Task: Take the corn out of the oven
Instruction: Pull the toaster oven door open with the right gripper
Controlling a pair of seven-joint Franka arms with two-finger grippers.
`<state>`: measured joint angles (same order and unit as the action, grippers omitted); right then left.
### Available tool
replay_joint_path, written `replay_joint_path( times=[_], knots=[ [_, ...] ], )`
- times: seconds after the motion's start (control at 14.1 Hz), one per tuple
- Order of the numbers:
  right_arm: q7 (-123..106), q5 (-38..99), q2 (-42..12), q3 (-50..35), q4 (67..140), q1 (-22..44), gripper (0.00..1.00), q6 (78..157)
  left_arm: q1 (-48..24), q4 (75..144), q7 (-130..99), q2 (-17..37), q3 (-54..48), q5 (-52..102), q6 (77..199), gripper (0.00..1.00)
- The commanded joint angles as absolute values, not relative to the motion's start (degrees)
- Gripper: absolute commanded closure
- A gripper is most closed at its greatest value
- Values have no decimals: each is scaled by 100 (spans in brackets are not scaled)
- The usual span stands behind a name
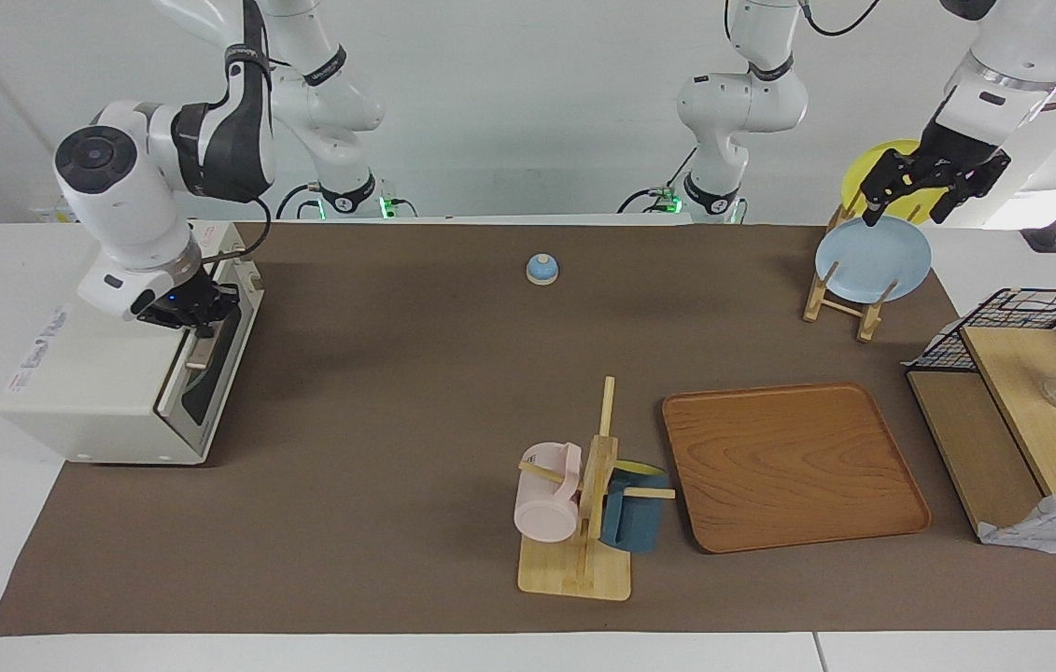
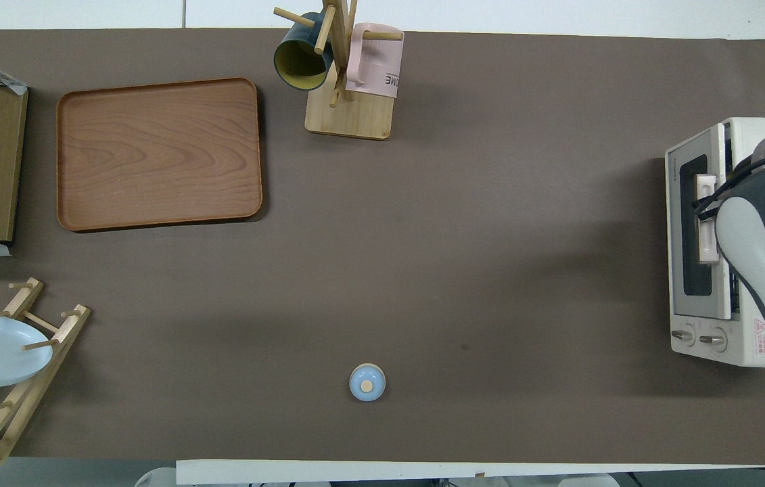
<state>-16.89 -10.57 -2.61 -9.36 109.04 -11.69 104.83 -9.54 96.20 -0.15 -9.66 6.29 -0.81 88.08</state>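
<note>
The right gripper's [image 1: 201,329] fingers sit down at the tan bar handle [image 2: 705,218] of the oven [image 1: 107,378]; whether they are closed on it or merely at it cannot be told. The oven door is partly open, and the corn does not show in either view. The left gripper [image 1: 915,201] hangs with its fingers spread wide and holding nothing, over the wooden plate rack [image 1: 840,294] at the left arm's end of the table.

One oven stands at the right arm's end of the brown mat [image 1: 378,420]. It has two knobs [image 2: 697,336] on its front panel, a small brand line on the door frame too small to read, and a red-and-white warning sticker [image 2: 761,336] on top.

The rack carries two plates: one light blue plate [image 1: 873,259] and one yellow plate [image 1: 882,168]. One wooden mug tree [image 1: 588,504] holds two mugs, one pink mug [image 1: 548,492] and one dark blue mug [image 1: 632,509]; the pink one bears printed letters ending in "ME". One wooden tray [image 1: 794,467] lies beside the mug tree. One small blue lid with a wooden knob [image 1: 542,269] rests nearer to the robots. One black wire basket [image 1: 1022,327] stands on a wooden shelf unit [image 1: 1004,439].
</note>
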Motion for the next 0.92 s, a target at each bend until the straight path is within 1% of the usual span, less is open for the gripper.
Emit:
replay_joint_path(
  times=[0.0, 0.14, 0.43, 0.71, 0.85],
  knots=[
    [-1189, -1143, -781, -958, 11013, -889, 100, 11187, -923, 9659, 18, -1020, 624, -35, 8754, 0],
    [-923, -1143, -1106, -958, 11021, -756, 100, 11547, -923, 9659, 18, -1020, 624, -35, 8754, 0],
    [-853, -1143, -1660, -958, 11021, -756, 100, 12066, -923, 9659, 18, -1020, 624, -35, 8754, 0],
    [-380, -1134, -1881, -975, 11039, -721, 99, 12392, -923, 9659, 18, -1020, 624, -35, 8763, 0],
    [42, -1072, -1898, -967, 10969, -432, 95, 12384, -923, 9659, 18, -1020, 624, -35, 8754, 0]
  ],
)
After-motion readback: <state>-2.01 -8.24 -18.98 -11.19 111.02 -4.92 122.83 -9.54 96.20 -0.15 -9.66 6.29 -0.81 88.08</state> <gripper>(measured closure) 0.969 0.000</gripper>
